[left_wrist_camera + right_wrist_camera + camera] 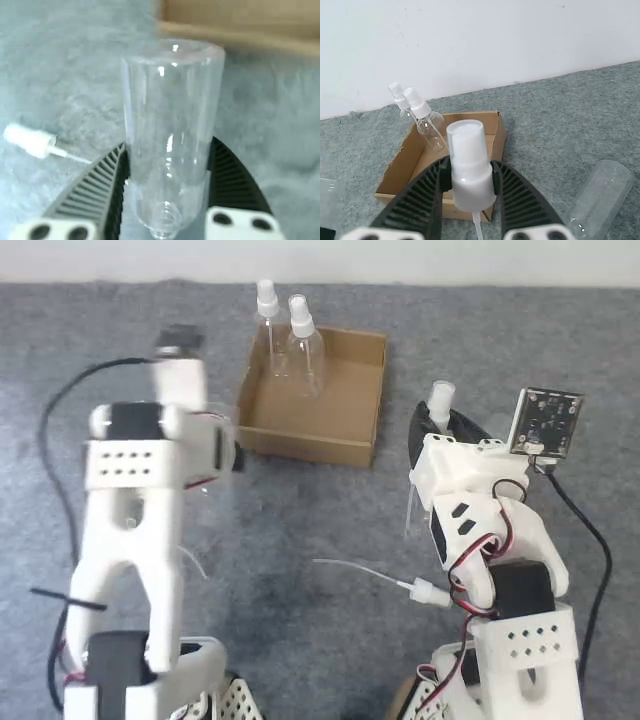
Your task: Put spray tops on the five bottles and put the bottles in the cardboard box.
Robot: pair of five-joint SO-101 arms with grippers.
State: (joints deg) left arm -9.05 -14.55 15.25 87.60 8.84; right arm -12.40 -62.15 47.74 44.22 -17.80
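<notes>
Sitting in the cardboard box [310, 445], upper middle: two capped bottles [304, 350]. Left gripper [167, 150] clamps an uncapped bottle [172, 100], right gripper [470, 165] pinches a spray top [466, 142]; its wrist view adds a second uncapped bottle [600, 200].

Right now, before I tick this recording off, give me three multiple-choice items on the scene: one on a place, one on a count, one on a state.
1. Where do the capped bottles stand?
A) inside the cardboard box
B) in front of the box
C) behind the box

2. How many bottles are in the box?
A) one
B) two
C) five

3. The right gripper is:
A) open and empty
B) shut on a spray top
C) shut on a bottle

Answers:
1 A: they stand in the box's far corner.
2 B: the high view shows two there.
3 B: its jaws clamp the white top from both sides.
</notes>
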